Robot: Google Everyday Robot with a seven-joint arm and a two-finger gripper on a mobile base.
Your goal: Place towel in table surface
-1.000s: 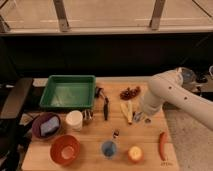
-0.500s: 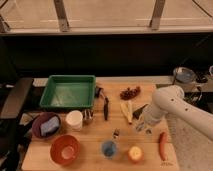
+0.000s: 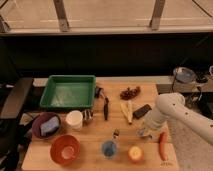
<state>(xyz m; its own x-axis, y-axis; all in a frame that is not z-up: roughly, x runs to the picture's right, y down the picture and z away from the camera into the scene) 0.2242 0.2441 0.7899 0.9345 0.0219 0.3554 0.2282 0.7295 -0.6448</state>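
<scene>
The pincer (image 3: 145,131) was low over the right part of the worktop (image 3: 95,130), between the banana (image 3: 127,111) and the red sausage (image 3: 162,145). It was half open and still opening. The towel lay in the purple bowl on the left.

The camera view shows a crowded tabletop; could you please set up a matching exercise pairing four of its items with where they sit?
Things:
1. green plastic tray
2. orange bowl
3. grapes
4. gripper

Places:
A. front left part of the table surface
B. low over the right side of the table, just left of the red sausage-shaped item
C. back left part of the table
D. back of the table, right of the tray

Pairs: 1-C, 2-A, 3-D, 4-B
</scene>
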